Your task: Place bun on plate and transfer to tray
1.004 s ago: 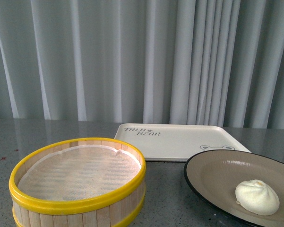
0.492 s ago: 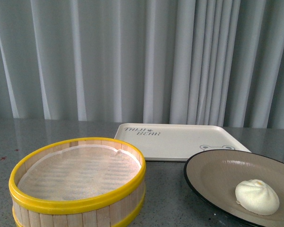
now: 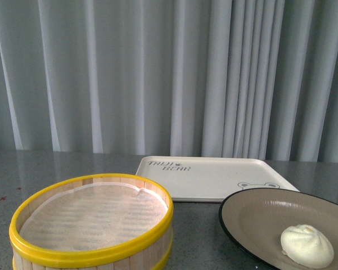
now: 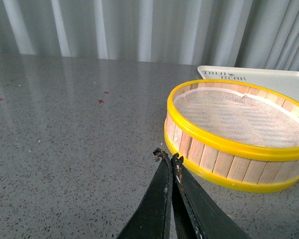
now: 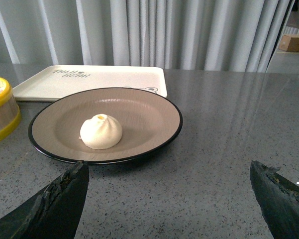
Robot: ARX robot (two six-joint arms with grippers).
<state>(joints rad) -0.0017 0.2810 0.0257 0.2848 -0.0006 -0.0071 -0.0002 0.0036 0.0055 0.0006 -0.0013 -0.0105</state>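
Observation:
A small white pleated bun (image 3: 307, 246) (image 5: 101, 132) lies on the beige, black-rimmed plate (image 3: 253, 214) (image 5: 149, 112) at the front right. Behind the plate the cream tray (image 3: 208, 174) (image 5: 114, 77) (image 4: 268, 77) with grey lettering lies flat and bare. My right gripper (image 5: 169, 172) is open wide over the grey table, a short way in front of the plate, touching nothing. My left gripper (image 4: 167, 157) is shut with nothing in it, low over the table beside the steamer basket. Neither arm shows in the front view.
A yellow-rimmed wooden steamer basket (image 3: 93, 225) (image 4: 239, 134) with a white liner stands at the front left, empty. Grey curtains (image 3: 169, 73) hang behind the speckled grey table (image 4: 64, 129). A cardboard box (image 5: 294, 42) sits far off in the right wrist view.
In the front view the whole scene has slid slightly downward in the frame. The bun, plate, tray and basket keep their places relative to each other.

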